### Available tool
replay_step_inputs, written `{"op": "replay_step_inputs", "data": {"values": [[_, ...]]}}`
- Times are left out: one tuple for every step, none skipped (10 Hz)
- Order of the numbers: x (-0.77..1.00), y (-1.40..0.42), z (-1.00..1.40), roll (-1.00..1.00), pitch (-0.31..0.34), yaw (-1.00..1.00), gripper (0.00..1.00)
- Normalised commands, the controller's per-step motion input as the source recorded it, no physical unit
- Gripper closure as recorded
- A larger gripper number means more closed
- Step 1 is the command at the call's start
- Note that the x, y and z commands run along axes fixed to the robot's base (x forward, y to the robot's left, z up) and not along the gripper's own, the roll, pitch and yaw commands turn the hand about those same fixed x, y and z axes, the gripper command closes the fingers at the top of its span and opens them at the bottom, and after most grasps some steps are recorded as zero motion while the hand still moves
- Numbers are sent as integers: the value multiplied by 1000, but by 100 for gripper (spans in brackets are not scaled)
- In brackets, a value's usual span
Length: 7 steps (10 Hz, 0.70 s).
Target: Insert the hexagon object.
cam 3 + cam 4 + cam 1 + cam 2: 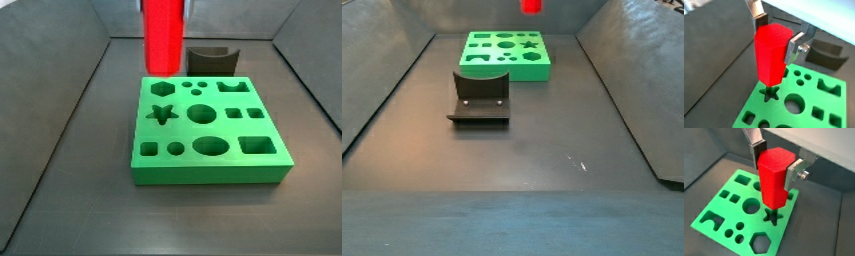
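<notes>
The hexagon object [771, 55] is a bright red prism-shaped peg, held upright. My gripper [776, 35] is shut on its upper end, one silver finger on each side; both wrist views show this [775, 162]. The peg hangs above the green block [783, 228], its lower end over the star-shaped hole [771, 217], clear of the block's top. A hexagonal hole [761, 243] lies at a corner of the block near the star. In one side view only the peg [163, 35] [532, 5] shows at the top edge; the fingers are out of view.
The green block [214, 172] [509, 72] lies on the dark floor and has several shaped holes. A dark grey curved holder [211, 58] [478, 97] stands just beside it. Grey sloping walls [54, 120] enclose the floor.
</notes>
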Motion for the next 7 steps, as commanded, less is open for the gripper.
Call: {"op": "replay_step_inputs", "data": {"values": [[0,646,-857,234,-13,-243,100],[0,774,-769,246,0,-77,100],[0,789,-783,223,0,-86,100],[0,251,-634,21,0,-800,100],[43,94,-609,20,0,-957,100],[0,283,-397,-1,-3,-686,100],[-23,303,-71,-110,0,-143,100]]}}
